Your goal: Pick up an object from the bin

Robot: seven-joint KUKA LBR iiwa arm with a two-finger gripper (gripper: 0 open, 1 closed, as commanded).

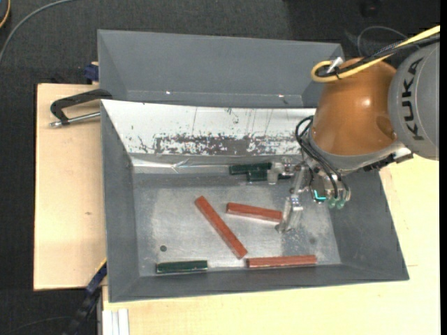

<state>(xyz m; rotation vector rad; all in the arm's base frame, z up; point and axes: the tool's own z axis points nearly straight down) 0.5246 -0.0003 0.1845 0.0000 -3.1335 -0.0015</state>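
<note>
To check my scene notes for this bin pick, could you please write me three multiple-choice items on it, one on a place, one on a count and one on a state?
1. Where in the bin is the hand?
A. Over the front left corner
B. At the right end of the middle red bar
C. Over the left wall

2. How many red bars lie in the bin?
A. Three
B. One
C. Five

3. How does the front green bar lie?
A. Propped on end
B. Across a red bar
C. Flat, apart from the red bars

Answers:
1 B, the hand hangs just beside that bar's right end.
2 A, the middle red bar, the diagonal bar and the front red bar.
3 C, it lies flat with bare floor round it.
</note>
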